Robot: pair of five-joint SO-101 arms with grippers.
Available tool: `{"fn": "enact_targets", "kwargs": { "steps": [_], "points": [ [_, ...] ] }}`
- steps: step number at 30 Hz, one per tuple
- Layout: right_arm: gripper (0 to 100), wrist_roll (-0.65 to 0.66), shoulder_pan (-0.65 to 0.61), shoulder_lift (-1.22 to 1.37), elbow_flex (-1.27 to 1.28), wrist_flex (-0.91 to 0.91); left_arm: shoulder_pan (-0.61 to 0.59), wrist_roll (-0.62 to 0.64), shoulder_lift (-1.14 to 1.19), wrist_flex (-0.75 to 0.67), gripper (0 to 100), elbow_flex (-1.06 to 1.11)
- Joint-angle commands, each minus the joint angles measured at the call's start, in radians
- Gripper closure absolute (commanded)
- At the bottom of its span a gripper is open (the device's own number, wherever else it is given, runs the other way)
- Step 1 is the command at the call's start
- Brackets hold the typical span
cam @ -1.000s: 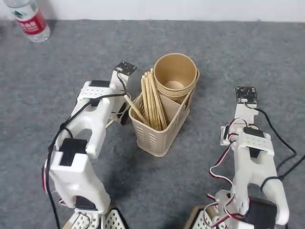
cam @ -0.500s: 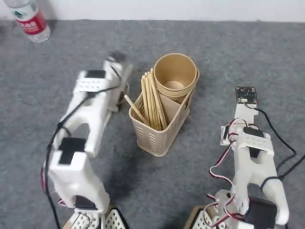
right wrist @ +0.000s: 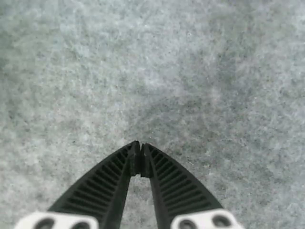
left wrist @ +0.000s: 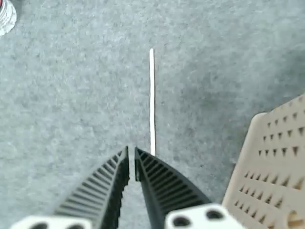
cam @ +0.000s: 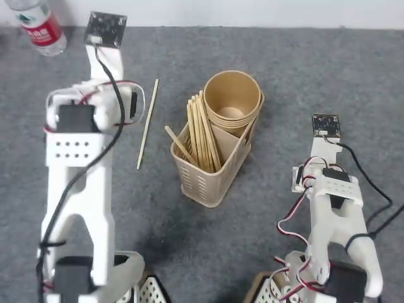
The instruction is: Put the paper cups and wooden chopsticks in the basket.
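Beside the basket (cam: 211,173), which held the stacked paper cups (cam: 232,95) and a bundle of wooden chopsticks (cam: 202,136), one loose chopstick (cam: 148,124) lay on the carpet (cam: 315,69), seemingly the last item to collect. The left gripper (left wrist: 131,151), jaws almost together and empty, hung well above it and would need to spread; the right gripper (right wrist: 140,145) sat pressed together.
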Motion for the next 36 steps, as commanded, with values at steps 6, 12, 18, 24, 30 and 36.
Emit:
{"fn": "enact_targets", "kwargs": {
  "steps": [6,12,18,24,30,36],
  "points": [
    [99.1,0.012,-0.008,-0.031,0.000,-0.013,0.044,0.097,0.170,-0.430,79,0.294],
    [99.1,0.012,-0.008,-0.031,0.000,-0.015,0.014,0.064,0.569,-0.295,80,-0.054],
    [99.1,0.012,-0.008,-0.031,0.000,-0.015,-0.034,0.081,0.948,-0.012,82,-0.565],
    [99.1,0.012,-0.008,-0.031,0.000,-0.015,-0.023,0.041,1.241,0.213,82,-0.997],
    [99.1,0.012,-0.008,-0.031,0.000,-0.015,-0.021,-0.017,1.494,0.411,92,-1.389],
    [99.1,0.012,-0.008,-0.031,0.000,-0.015,-0.014,-0.138,1.659,0.568,99,-1.664]
  ]
}}
